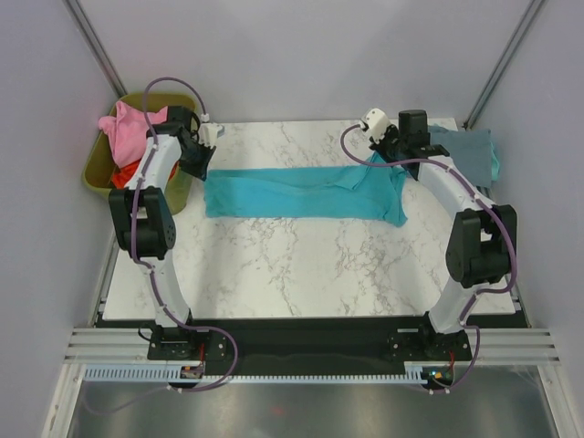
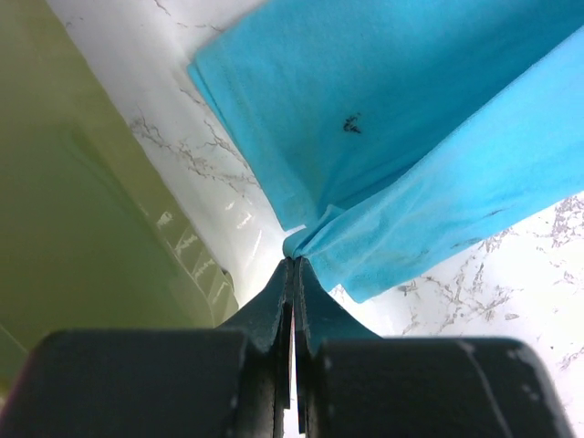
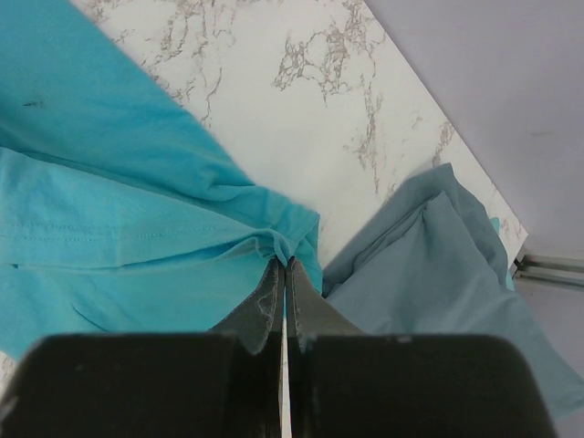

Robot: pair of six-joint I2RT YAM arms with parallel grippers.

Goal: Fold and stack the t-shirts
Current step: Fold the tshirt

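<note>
On the marble surface (image 1: 301,274) the teal t-shirt (image 1: 301,192) lies as a folded band, long axis left to right and wider end rightward, because my left fingers (image 2: 272,306) and right fingers (image 3: 263,306) each pinch an opposite end, stretching it flat, I judge, for the next fold.

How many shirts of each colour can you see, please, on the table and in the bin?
teal shirt: 1
grey-blue shirt: 1
pink shirt: 1
orange-red shirt: 1
Total: 4
A teal sliver at the grey-blue shirt's edge might be a fifth; I cannot tell.
</note>
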